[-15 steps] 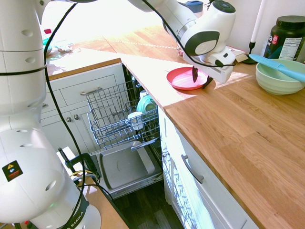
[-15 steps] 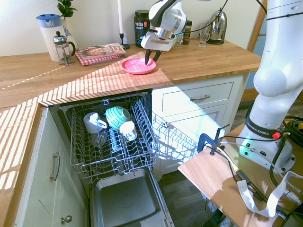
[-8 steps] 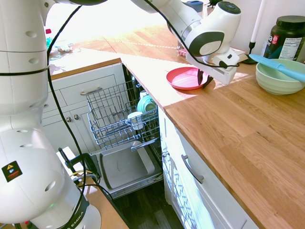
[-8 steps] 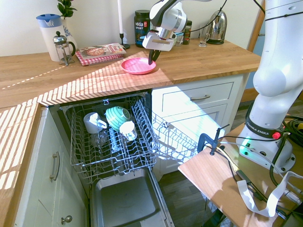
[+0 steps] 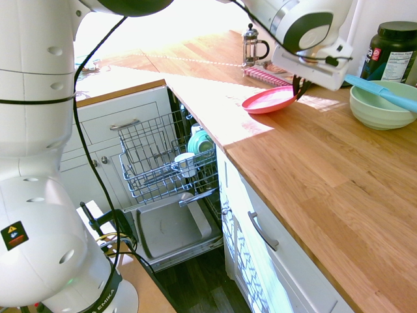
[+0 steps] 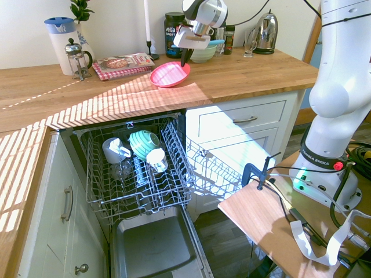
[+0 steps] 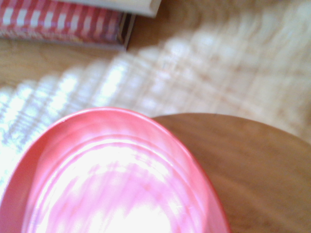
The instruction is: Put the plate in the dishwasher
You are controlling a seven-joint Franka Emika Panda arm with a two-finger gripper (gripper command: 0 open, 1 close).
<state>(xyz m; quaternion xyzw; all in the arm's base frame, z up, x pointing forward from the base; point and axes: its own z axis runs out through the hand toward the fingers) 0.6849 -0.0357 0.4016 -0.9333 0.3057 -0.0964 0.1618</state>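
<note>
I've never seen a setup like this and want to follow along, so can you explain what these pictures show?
It's one white robot arm with a two-finger gripper, working in a kitchen. Two pictures come from cameras on opposite sides of it; the blurry close-up comes from its wrist. The gripper pinches the rim of a pink-red plate, which is tilted. On the wooden counter are a pale green bowl, a French press, a kettle and books. Below, the dishwasher is open, its wire rack holding a striped teal bowl and white mugs.
</note>
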